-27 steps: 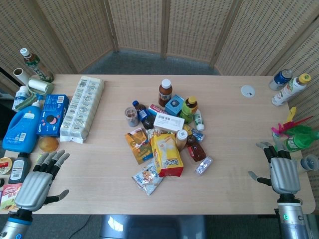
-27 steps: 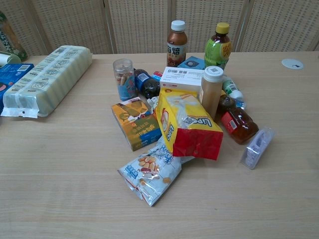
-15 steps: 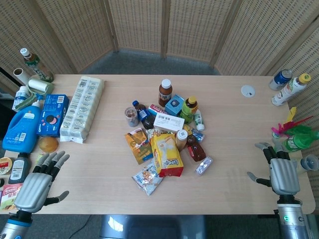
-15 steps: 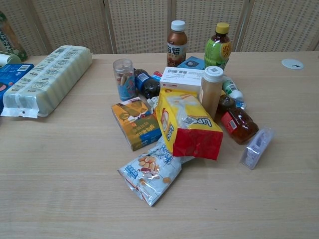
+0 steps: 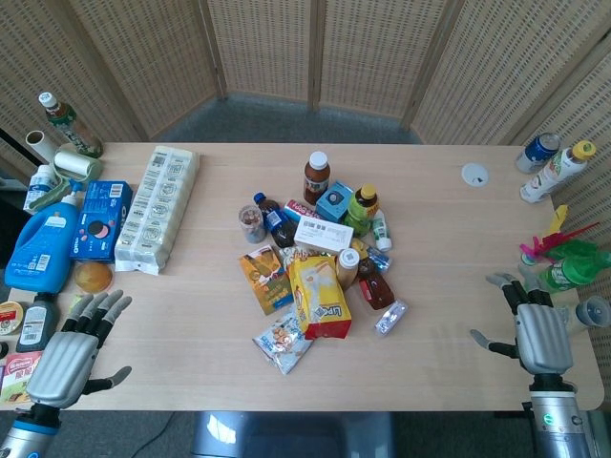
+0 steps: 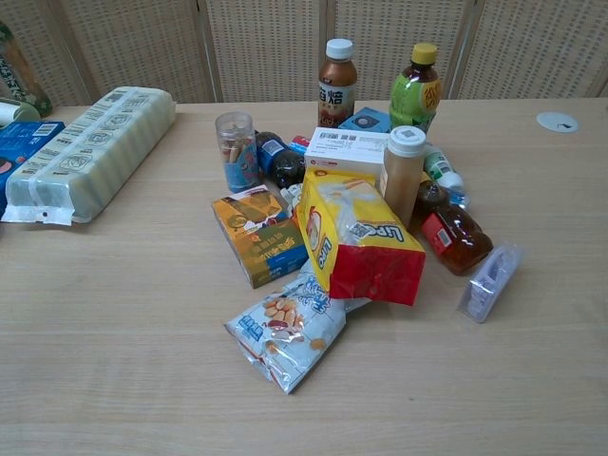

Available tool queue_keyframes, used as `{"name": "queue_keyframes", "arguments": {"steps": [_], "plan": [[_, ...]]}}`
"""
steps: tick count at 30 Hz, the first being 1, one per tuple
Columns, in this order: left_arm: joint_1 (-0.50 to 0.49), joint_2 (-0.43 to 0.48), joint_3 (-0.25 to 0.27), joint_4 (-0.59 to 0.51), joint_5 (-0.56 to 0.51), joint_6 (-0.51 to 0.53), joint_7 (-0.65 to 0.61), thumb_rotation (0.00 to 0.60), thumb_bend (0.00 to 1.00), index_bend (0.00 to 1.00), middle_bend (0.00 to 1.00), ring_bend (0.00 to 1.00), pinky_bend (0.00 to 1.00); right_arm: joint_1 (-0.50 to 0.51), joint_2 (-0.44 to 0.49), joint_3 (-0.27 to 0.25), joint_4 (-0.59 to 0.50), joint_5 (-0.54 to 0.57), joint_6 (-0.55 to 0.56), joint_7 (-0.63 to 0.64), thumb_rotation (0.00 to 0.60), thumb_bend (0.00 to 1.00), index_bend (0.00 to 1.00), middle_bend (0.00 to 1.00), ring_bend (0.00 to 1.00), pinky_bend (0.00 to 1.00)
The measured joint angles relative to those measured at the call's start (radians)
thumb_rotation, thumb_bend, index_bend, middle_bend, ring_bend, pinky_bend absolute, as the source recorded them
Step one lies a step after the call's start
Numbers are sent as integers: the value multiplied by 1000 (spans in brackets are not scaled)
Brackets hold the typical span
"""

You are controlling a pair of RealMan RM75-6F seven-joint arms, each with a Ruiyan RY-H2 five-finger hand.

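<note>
Left hand: near left corner of table, palm down, fingers spread, holding nothing; nearest a small dark bottle and an orange round lid at the left edge.
Right hand: near right corner, fingers spread, thumb out toward table centre, holding nothing; just beside a green bottle at the right edge.
Change: next to none across the last second; left hand unmoved, right hand drifted marginally toward the table centre. Pile untouched. Judged idle, no reach begun toward any item.
Pile, near side: peanut snack bag closest to near edge, lying flat; yellow-red Lipo bag leaning just behind; orange box beside it on the left; clear packet apart on the right.
Pile, far side: white box, milk tea bottle, brown bottle, green tea bottle.
Far left: long wrapped pack, blue detergent jug.
View difference: head view alone shows both hands and edge clutter; chest view shows no hands, but gives labels and the bag's lean.
</note>
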Motion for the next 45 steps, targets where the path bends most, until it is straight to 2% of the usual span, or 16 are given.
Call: {"name": "queue_keyframes", "arguments": {"steps": [6, 12, 16, 22, 32, 45], "plan": [[-4, 3, -2, -8, 1, -4, 7, 600, 222, 88, 36, 0, 0, 14, -20, 4, 15, 2, -28, 55, 600, 0, 216, 247, 0, 18], [-9, 4, -3, -18, 3, -12, 13, 600, 223, 87, 36, 0, 0, 78, -75, 30, 46, -1, -114, 194, 600, 0, 190, 199, 0, 17], [-7, 9, -2, -23, 3, -10, 13, 600, 221, 88, 36, 0, 0, 156, -142, 68, 99, 7, -203, 326, 600, 0, 136, 139, 0, 17], [2, 22, 2, -24, -2, 2, 6, 600, 222, 88, 36, 0, 0, 278, -247, 136, 224, 46, -320, 447, 600, 0, 116, 128, 0, 17], [-6, 19, -7, -21, -26, -14, 9, 600, 221, 88, 36, 0, 0, 392, -365, 179, 395, 107, -441, 522, 600, 0, 118, 128, 0, 18], [-14, 11, -15, -14, -52, -26, 10, 600, 221, 88, 37, 0, 0, 469, -497, 180, 604, 157, -549, 611, 600, 0, 129, 133, 0, 18]]}}
